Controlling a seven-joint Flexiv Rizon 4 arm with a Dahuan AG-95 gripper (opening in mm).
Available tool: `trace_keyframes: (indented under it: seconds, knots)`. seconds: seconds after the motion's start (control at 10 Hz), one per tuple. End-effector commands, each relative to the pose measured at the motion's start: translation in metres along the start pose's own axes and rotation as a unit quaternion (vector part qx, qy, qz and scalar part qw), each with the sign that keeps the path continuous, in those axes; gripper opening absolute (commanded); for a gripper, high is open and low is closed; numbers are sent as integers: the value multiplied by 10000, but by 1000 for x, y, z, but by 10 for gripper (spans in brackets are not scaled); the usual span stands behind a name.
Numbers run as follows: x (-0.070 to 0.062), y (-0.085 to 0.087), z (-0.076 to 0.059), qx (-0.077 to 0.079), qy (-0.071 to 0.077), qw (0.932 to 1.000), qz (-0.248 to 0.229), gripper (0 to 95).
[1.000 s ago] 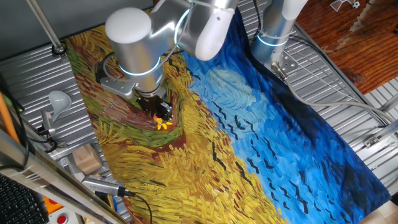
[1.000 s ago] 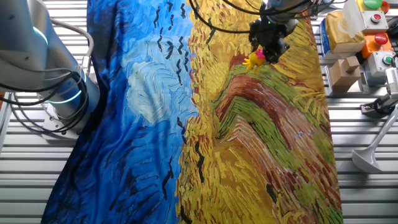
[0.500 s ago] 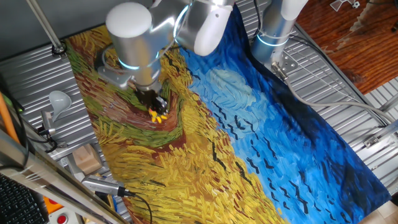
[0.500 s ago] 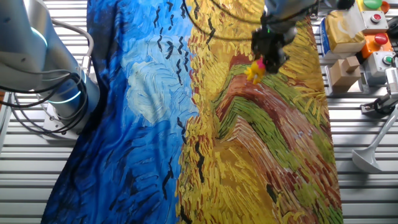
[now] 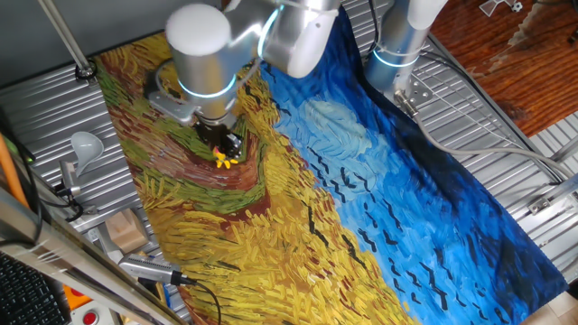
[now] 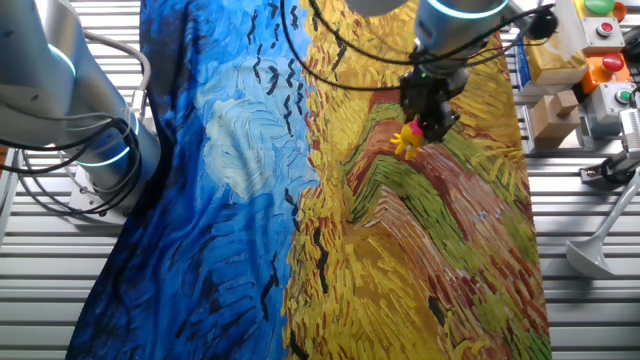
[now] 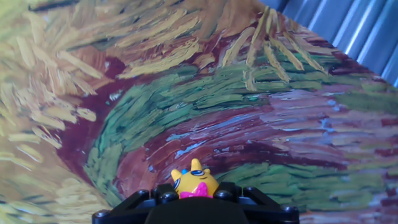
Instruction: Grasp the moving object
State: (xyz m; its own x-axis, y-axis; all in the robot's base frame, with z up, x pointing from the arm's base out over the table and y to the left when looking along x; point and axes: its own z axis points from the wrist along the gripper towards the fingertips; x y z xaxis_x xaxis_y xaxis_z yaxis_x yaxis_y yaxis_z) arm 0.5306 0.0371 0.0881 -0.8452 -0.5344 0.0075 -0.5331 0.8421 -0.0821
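Observation:
The moving object is a tiny toy with a yellow body and a pink patch. In the hand view it sits between my black fingers at the bottom edge. My gripper is shut on it. In one fixed view the gripper hangs over the brown and green swirl of the painted cloth, and the toy's yellow legs stick out below the fingertips. The other fixed view shows the toy just under the gripper, well above the cloth's surface.
The cloth covers the table's middle. A second arm's base stands at the far side. A grey scoop, a wooden block and a cabled tool lie on the ribbed metal beside the cloth. Button boxes stand nearby.
My gripper has moved a short way across the cloth, toward the upper left in one fixed view, and the toy has travelled with it between the fingers.

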Motion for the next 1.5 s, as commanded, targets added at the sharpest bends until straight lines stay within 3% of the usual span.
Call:
trace_keyframes:
  seconds: [0.1, 0.7, 1.4, 1.5]
  knots:
    - [4, 1, 9, 97, -107, 9997, -181, 0]
    - [6, 5, 27, 128, -292, 9993, -197, 0]
    - [6, 7, 35, 62, -373, 9992, -134, 0]
    - [6, 7, 35, 45, -383, 9992, -145, 190]
